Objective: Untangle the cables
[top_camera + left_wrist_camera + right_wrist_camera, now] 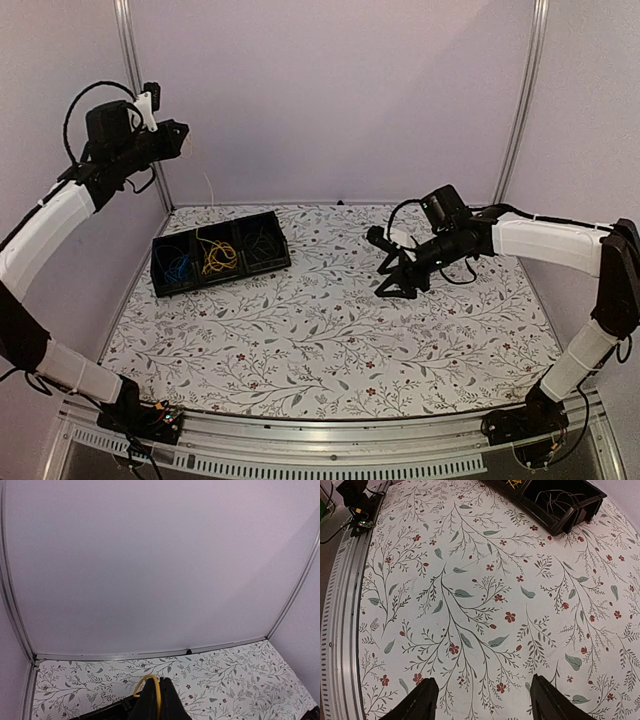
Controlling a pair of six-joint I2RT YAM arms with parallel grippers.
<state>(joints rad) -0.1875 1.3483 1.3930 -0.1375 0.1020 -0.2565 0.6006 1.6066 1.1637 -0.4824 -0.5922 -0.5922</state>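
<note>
A black three-compartment tray (225, 281) at the table's back left holds the cables: a blue coil (178, 265), a yellow coil (217, 256) and a dark coil (262, 248). My left gripper (178, 132) is raised high above the tray, against the back wall. In its wrist view the left gripper (161, 680) is shut on a yellow cable (149, 676) that arcs over one finger. My right gripper (395, 281) hovers low over the table's right middle. Its fingers (427, 700) stand wide apart with only tablecloth between them. The tray's corner (570, 521) and the dark cable (560, 499) show far ahead.
The floral tablecloth (320, 340) covers the table. A metal rail (300, 455) runs along the near edge, with the arm bases at its corners. The left arm's base (359, 510) shows in the right wrist view. Walls and frame posts (520, 100) close the back.
</note>
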